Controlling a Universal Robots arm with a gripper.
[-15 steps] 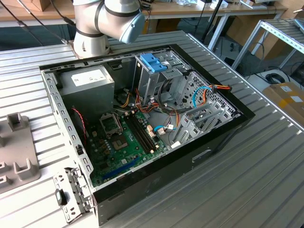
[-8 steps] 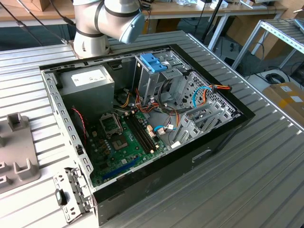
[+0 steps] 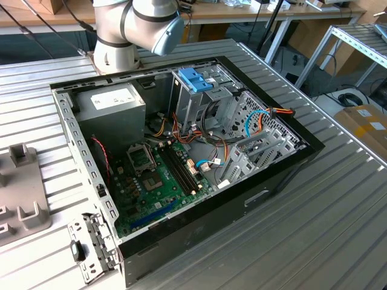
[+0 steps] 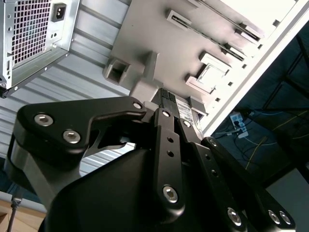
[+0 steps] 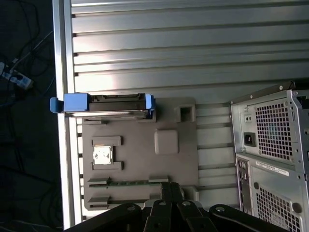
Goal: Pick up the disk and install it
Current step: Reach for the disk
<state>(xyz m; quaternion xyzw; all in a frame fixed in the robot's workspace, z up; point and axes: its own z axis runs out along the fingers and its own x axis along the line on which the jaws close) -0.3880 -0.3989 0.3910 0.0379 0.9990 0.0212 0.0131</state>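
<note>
- While disk (image 5: 116,100) stands on edge in grey fixture tray (image 5: 140,159), prob. for easy gripping, nothing holds it.
- Gripper (image 5: 169,186) over tray, fingers together, empty.
- PC case (image 3: 272,178) lies open.

Robotics laboratory or workshop. Evidence: ribbed aluminium table (image 3: 338,199) carrying a mounted robot arm (image 3: 121,30) at 11 o'clock and an opened computer case (image 3: 199,229) at centre; wooden workbenches (image 3: 230,13) at 12 o'clock; metal rack (image 3: 357,42), cardboard box (image 3: 366,124) and floor cables (image 3: 347,96) toward 2 o'clock.

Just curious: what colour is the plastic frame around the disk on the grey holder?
Blue: the disk shows best in the first wrist view.
</note>
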